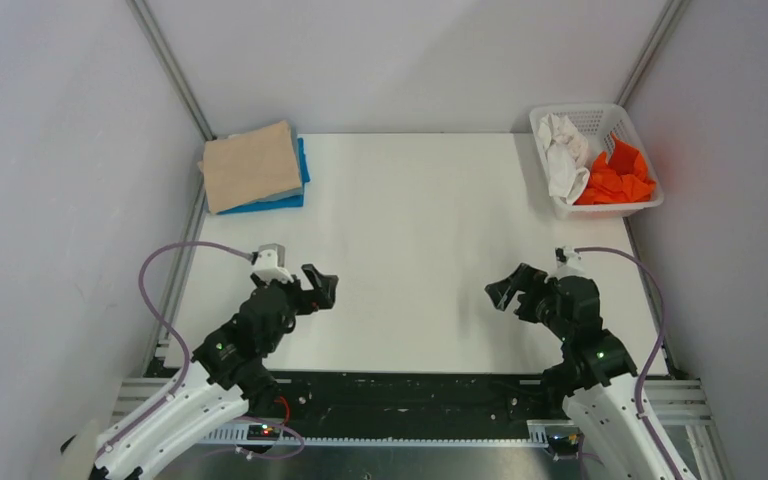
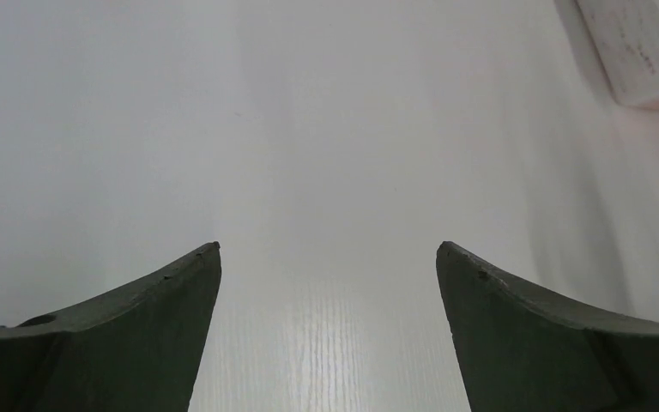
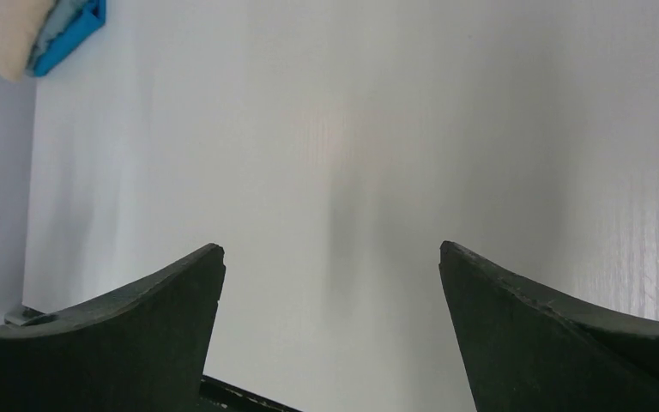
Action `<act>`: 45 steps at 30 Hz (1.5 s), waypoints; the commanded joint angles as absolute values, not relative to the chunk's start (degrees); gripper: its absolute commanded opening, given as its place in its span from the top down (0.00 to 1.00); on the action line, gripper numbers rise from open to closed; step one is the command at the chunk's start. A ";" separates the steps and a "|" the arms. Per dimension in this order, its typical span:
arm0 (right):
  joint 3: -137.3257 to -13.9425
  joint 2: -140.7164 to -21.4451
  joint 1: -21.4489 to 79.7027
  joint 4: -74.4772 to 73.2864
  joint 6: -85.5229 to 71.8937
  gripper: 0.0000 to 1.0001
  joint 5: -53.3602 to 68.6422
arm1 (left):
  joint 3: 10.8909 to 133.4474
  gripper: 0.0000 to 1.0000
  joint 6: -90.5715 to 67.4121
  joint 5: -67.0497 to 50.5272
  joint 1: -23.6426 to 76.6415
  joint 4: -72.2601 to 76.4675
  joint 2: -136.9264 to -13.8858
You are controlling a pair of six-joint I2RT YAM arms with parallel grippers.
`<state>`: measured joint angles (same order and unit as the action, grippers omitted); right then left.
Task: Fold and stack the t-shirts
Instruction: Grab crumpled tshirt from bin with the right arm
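Your left end effector [image 1: 325, 288] is hovering spread; your right end effector [image 1: 497, 293] likewise. The white t-shirt [image 1: 563, 158] is lying far beyond the right one.

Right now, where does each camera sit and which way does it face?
Top external: above and behind, looking down on the table; left arm and right arm show.
Left wrist: behind its open jaws, facing the white basket's corner.
Right wrist: behind its open jaws, facing the beige t-shirt folded on the blue t-shirt.
Top and right wrist share that stack.
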<state>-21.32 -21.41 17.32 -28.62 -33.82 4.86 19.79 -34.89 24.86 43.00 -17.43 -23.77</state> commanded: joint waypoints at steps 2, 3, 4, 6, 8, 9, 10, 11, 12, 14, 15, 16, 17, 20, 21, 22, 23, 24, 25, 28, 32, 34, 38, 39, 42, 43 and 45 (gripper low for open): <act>-23.38 -20.39 17.54 -21.56 -35.71 0.00 1.00 | 25.06 0.02 -36.62 32.26 43.14 -19.90 -25.18; -23.60 -20.54 17.50 -19.12 -36.00 0.00 -1.24 | 25.36 0.02 -36.46 32.61 43.13 -19.93 -25.67; -23.83 -20.73 17.50 -17.52 -35.66 0.00 -2.07 | 25.87 0.02 -36.27 32.87 43.10 -19.92 -25.98; -24.50 -22.51 17.10 -11.59 -33.97 0.00 -4.32 | 26.34 0.02 -36.15 33.45 43.10 -19.86 -26.99; -27.14 -26.68 15.94 -7.39 -32.58 0.00 -6.32 | 26.74 0.02 -35.94 33.86 43.09 -19.85 -28.22; -28.78 -30.82 14.49 -6.51 -31.46 0.00 -7.78 | 26.86 0.02 -35.90 34.17 43.12 -19.81 -29.09; -32.55 -33.25 13.57 -6.81 -30.34 0.00 -8.46 | 26.95 0.02 -35.58 34.31 43.14 -19.83 -29.91; -37.78 -39.16 10.84 -8.80 -29.81 0.00 -9.37 | 27.05 0.02 -35.37 34.53 43.13 -19.80 -30.25; -40.51 -42.21 7.54 -10.38 -28.92 0.00 -9.52 | 27.11 0.02 -35.01 34.62 43.14 -19.80 -30.85; -50.17 -52.07 2.74 -16.17 -27.29 0.00 -10.02 | 27.03 0.02 -34.97 35.00 43.09 -19.82 -31.67; -55.65 -58.52 1.64 -19.56 -26.74 0.00 -10.99 | 26.96 0.02 -34.93 35.23 43.14 -19.79 -31.96; -58.28 -64.40 -1.44 -20.85 -25.27 0.00 -11.38 | 26.80 0.02 -35.01 35.19 43.10 -19.83 -32.51; -62.73 -66.92 -2.78 -22.73 -24.55 0.00 -12.43 | 26.74 0.02 -35.08 35.30 43.10 -19.81 -32.78; -69.61 -78.08 -8.85 -23.52 -22.51 0.00 -14.83 | 26.79 0.02 -35.08 35.92 43.07 -19.73 -34.29; -72.36 -79.91 -10.14 -22.01 -21.54 0.00 -11.88 | 26.91 0.02 -35.11 35.98 43.11 -19.70 -34.63; -73.75 -83.43 -12.51 -21.11 -19.36 0.00 -5.30 | 26.99 0.02 -35.05 36.11 43.14 -19.65 -35.42; -76.58 -85.09 -13.51 -20.29 -18.51 0.00 -1.86 | 27.23 0.02 -34.89 36.12 43.11 -19.59 -35.82; -78.41 -88.49 -15.07 -21.11 -17.75 0.00 3.60 | 27.37 0.02 -34.85 36.21 43.08 -19.59 -36.73; -82.11 -90.03 -15.53 -21.59 -17.62 0.00 5.36 | 27.58 0.02 -34.82 36.30 43.07 -19.55 -37.13; -89.64 -97.84 -15.65 -24.50 -16.10 0.00 6.98 | 27.95 0.02 -34.81 36.91 43.07 -19.39 -39.51; -102.17 -106.94 -15.30 -25.69 -16.53 0.00 6.64 | 28.63 0.02 -34.67 37.34 43.13 -19.34 -41.91; -106.45 -111.44 -15.18 -24.61 -16.13 0.00 9.27 | 28.87 0.02 -34.64 37.40 43.12 -19.35 -42.92; -117.53 -121.49 -13.78 -26.44 -15.22 0.01 10.89 | 29.20 0.02 -34.68 37.32 43.08 -19.46 -44.28; -119.49 -124.81 -12.98 -26.98 -13.82 0.02 10.67 | 29.32 0.02 -34.64 37.19 43.07 -19.49 -44.45; -126.70 -130.38 -11.28 -27.50 -10.66 0.03 7.60 | 29.42 0.02 -34.75 36.90 43.07 -19.63 -44.50; -127.60 -132.53 -10.69 -27.20 -10.14 0.03 5.48 | 29.50 0.02 -34.73 36.58 43.09 -19.62 -44.26; -129.17 -135.03 -10.22 -24.69 -10.11 0.03 4.24 | 29.43 0.02 -34.84 35.75 43.07 -19.70 -43.66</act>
